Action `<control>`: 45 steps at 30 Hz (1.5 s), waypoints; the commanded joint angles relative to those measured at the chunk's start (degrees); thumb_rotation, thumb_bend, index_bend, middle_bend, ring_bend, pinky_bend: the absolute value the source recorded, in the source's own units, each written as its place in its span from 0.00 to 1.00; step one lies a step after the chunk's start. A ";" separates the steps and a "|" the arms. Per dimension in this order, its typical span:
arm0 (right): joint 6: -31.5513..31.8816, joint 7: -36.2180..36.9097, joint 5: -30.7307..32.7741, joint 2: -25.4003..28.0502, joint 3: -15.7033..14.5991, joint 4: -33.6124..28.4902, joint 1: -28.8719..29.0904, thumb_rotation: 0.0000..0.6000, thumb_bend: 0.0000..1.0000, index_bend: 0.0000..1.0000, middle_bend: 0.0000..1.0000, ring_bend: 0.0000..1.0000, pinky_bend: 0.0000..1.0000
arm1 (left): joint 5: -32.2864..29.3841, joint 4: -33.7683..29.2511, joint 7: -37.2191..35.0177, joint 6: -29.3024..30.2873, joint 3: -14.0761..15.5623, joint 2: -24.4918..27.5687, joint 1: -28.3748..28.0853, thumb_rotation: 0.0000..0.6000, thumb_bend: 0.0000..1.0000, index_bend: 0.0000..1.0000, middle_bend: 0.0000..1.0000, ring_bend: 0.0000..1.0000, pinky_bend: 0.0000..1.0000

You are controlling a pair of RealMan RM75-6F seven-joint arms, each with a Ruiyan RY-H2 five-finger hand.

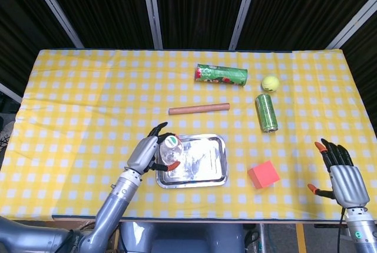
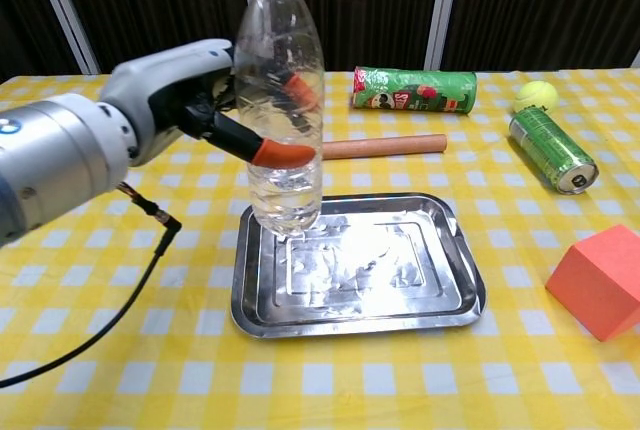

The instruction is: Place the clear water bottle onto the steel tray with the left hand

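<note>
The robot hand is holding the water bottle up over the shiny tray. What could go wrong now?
The clear water bottle hangs over the left edge of the steel tray, not its middle. Set down there, it might catch the raised rim and tip over.

The bottle is tall and only the bottom part holds water, so it could wobble when let go.

The left hand grips it from one side with just fingertips in front, so it could slip.
</note>
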 commanded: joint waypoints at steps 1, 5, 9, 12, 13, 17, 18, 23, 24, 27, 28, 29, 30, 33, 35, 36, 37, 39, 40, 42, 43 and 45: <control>0.03 0.38 0.08 0.19 0.07 -0.06 0.00 1.00 0.18 0.00 0.02 0.00 0.00 | -3.51 6.03 1.28 0.09 -2.12 -5.58 -2.49 1.00 0.39 0.56 0.47 0.02 0.02; 0.79 1.15 -0.04 0.52 0.33 -0.07 -0.21 1.00 0.18 0.00 0.02 0.00 0.00 | -3.80 12.19 -3.16 -3.90 -2.08 -8.91 -2.96 1.00 0.39 0.56 0.47 0.02 0.02; 1.27 1.59 -0.21 0.66 0.47 0.12 -0.32 1.00 0.18 0.00 0.02 0.00 0.00 | -3.45 16.52 -7.94 -7.92 -2.09 -10.56 -2.89 1.00 0.39 0.56 0.47 0.02 0.02; 1.17 1.88 0.02 0.67 0.56 0.44 -0.30 1.00 0.18 0.00 0.02 0.00 0.00 | -2.09 18.98 -9.95 -9.83 -2.03 -11.09 -3.00 1.00 0.39 0.56 0.47 0.02 0.02; 1.09 1.94 0.05 0.68 0.56 0.52 -0.27 1.00 0.18 0.00 0.02 0.00 0.00 | -1.66 19.39 -10.66 -10.41 -2.10 -11.15 -3.01 1.00 0.39 0.56 0.47 0.02 0.02; 1.21 2.20 -0.05 0.69 0.59 0.69 -0.28 1.00 0.18 0.00 0.02 0.00 0.00 | -0.07 20.11 -12.42 -11.56 -2.35 -10.98 -2.87 1.00 0.39 0.56 0.47 0.02 0.02; 1.31 2.20 -0.18 0.66 0.56 0.67 -0.30 1.00 0.18 0.00 0.02 0.00 0.00 | 0.24 20.18 -12.44 -11.54 -2.30 -10.95 -2.80 1.00 0.39 0.56 0.47 0.02 0.02; 1.28 1.86 -0.64 0.49 0.39 0.52 -0.20 1.00 0.18 0.00 0.02 0.00 0.00 | 1.69 20.11 -11.55 -11.21 -1.52 -10.52 -2.45 1.00 0.38 0.55 0.46 0.02 0.02; 1.28 1.79 -0.67 0.47 0.38 0.50 -0.18 1.00 0.18 0.00 0.02 0.00 0.00 | 1.90 20.11 -11.30 -11.14 -1.35 -10.45 -2.41 1.00 0.38 0.55 0.45 0.02 0.02; 1.23 1.71 -0.74 0.40 0.35 0.42 -0.13 1.00 0.18 0.00 0.02 0.00 0.00 | 2.06 20.21 -10.25 -10.96 -1.11 -10.35 -2.32 1.00 0.37 0.54 0.43 0.01 0.02; 1.21 1.73 -0.73 0.40 0.34 0.40 -0.13 1.00 0.18 0.00 0.02 0.00 0.00 | 1.86 20.26 -9.72 -11.14 -1.02 -10.27 -2.40 1.00 0.36 0.53 0.42 0.01 0.02; 1.19 1.73 -0.71 0.41 0.33 0.39 -0.13 1.00 0.18 0.00 0.02 0.00 0.00 | 1.60 20.29 -9.09 -11.43 -0.93 -10.12 -2.52 1.00 0.35 0.52 0.40 0.00 0.02; 1.19 1.75 -0.68 0.42 0.35 0.38 -0.13 1.00 0.18 0.00 0.02 0.00 0.00 | 1.43 20.28 -8.48 -11.67 -0.86 -9.97 -2.65 1.00 0.34 0.50 0.39 0.00 0.02; 1.17 1.72 -0.51 0.44 0.43 0.41 -0.12 1.00 0.18 0.00 0.02 0.00 0.00 | 1.19 20.21 -6.70 -12.49 -0.44 -9.36 -3.10 1.00 0.30 0.39 0.31 0.00 0.01; 1.10 1.75 -0.35 0.43 0.47 0.45 -0.12 1.00 0.18 0.00 0.02 0.00 0.00 | 0.98 19.63 -6.00 -13.32 -0.25 -8.71 -3.35 1.00 0.25 0.29 0.23 0.00 0.00; 1.00 1.81 -0.21 0.44 0.51 0.48 -0.10 1.00 0.18 0.00 0.02 0.00 0.00 | 1.14 19.29 -5.66 -13.75 -0.07 -8.26 -3.48 1.00 0.24 0.27 0.21 0.00 0.00; 0.95 1.83 -0.12 0.45 0.53 0.47 -0.09 1.00 0.18 0.00 0.02 0.00 0.00 | 1.35 18.87 -5.36 -14.18 0.20 -7.74 -3.56 1.00 0.22 0.24 0.18 0.00 0.00; 0.82 1.80 -0.02 0.47 0.45 0.40 -0.12 1.00 0.18 0.00 0.02 0.00 0.00 | 1.43 17.84 -5.42 -14.75 0.39 -6.83 -3.46 1.00 0.20 0.21 0.15 0.00 0.00; 0.63 1.77 0.13 0.48 0.41 0.34 -0.11 1.00 0.18 0.00 0.02 0.00 0.00 | 1.43 17.39 -5.48 -14.94 0.41 -6.39 -3.39 1.00 0.20 0.20 0.12 0.00 0.00; 0.02 1.63 0.39 0.72 0.20 -0.10 -0.06 1.00 0.18 0.00 0.02 0.00 0.00 | 1.63 16.77 -5.32 -14.87 0.46 -5.63 -3.25 1.00 0.20 0.18 0.10 0.00 0.00; -0.09 1.67 0.35 0.81 0.15 -0.27 -0.02 1.00 0.18 0.00 0.02 0.00 0.00 | 1.66 16.51 -5.38 -14.84 0.46 -5.43 -3.16 1.00 0.20 0.17 0.09 0.00 0.00; -0.10 1.67 0.31 0.94 0.18 -0.51 0.02 1.00 0.18 0.00 0.02 0.00 0.00 | 1.78 15.38 -6.27 -14.97 0.43 -4.58 -2.71 1.00 0.19 0.14 0.07 0.00 0.00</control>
